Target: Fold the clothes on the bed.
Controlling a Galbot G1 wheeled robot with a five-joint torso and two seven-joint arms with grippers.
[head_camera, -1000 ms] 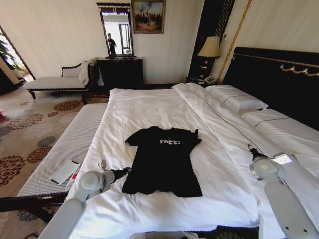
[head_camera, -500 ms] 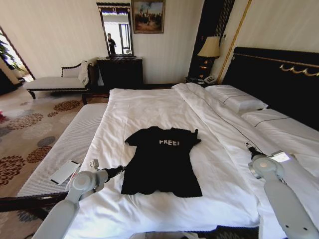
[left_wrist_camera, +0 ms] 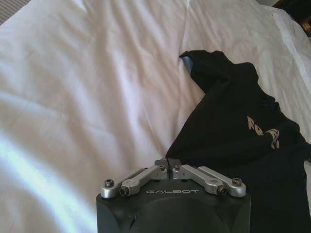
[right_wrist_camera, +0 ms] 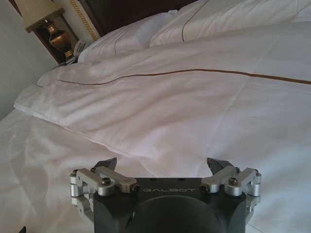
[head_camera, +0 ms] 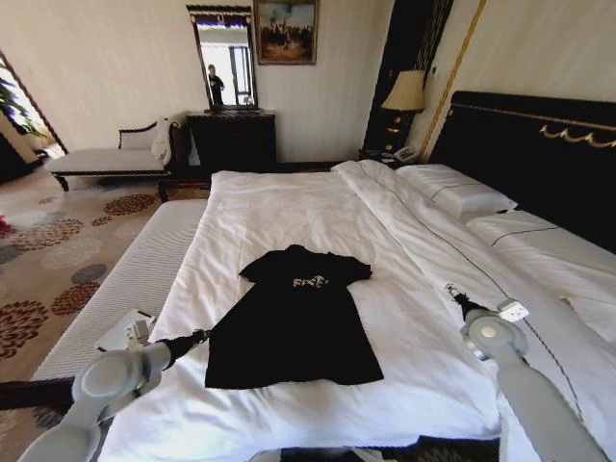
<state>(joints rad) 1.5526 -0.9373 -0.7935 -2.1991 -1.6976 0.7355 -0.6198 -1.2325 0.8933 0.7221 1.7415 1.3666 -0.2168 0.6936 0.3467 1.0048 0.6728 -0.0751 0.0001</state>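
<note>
With the jaws of our left gripper (left_wrist_camera: 167, 164) pressed together, we are pinching the left side of the black T-shirt (head_camera: 294, 322), and this side is being stretched out toward the left edge of the bed (head_camera: 289, 207). We are holding our right gripper (right_wrist_camera: 163, 165) above the bare white duvet (right_wrist_camera: 194, 107) on the right side, well apart from the shirt, with its jaws spread wide and gripping nothing. The shirt is lying flat near the middle of the duvet, its collar pointing away from us, toward the far end of the bed.
</note>
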